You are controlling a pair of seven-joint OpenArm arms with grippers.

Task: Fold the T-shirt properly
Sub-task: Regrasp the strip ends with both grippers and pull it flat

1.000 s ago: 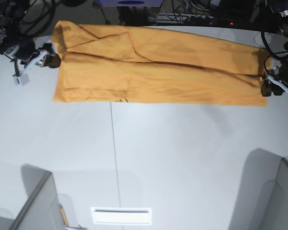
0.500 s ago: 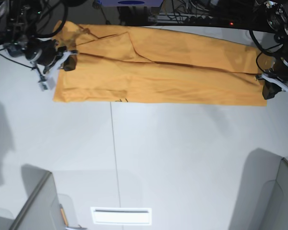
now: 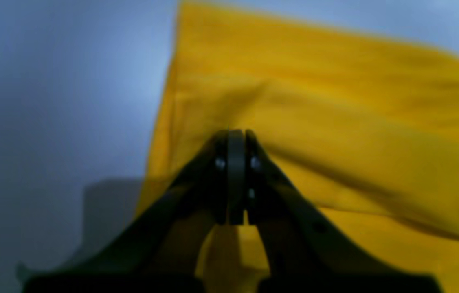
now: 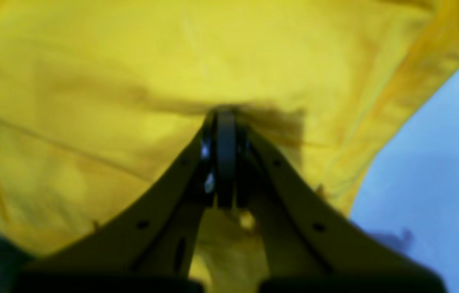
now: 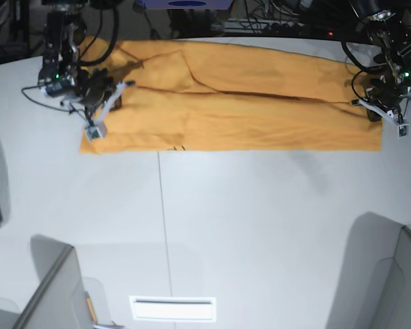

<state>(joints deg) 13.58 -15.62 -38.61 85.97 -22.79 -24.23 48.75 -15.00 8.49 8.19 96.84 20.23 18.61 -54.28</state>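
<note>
The orange-yellow T-shirt (image 5: 260,103) lies as a long folded strip across the far side of the white table (image 5: 260,219). My left gripper (image 5: 367,110) is at the shirt's right end. In the left wrist view it (image 3: 233,134) is shut, and the shirt (image 3: 335,101) puckers at its tips near the cloth's edge. My right gripper (image 5: 118,89) is at the shirt's left end. In the right wrist view it (image 4: 223,112) is shut on a gathered crease of the shirt (image 4: 91,81). The label and neck trim are hidden.
Grey panels stand at the near left (image 5: 55,288) and near right (image 5: 390,274) corners. A white slotted plate (image 5: 172,308) lies at the front edge. A seam (image 5: 163,226) runs down the table. Cables and equipment (image 5: 281,24) line the far edge.
Both grippers moved from beside the shirt's ends inward onto the cloth. The shirt's far left corner has shifted to the right.
</note>
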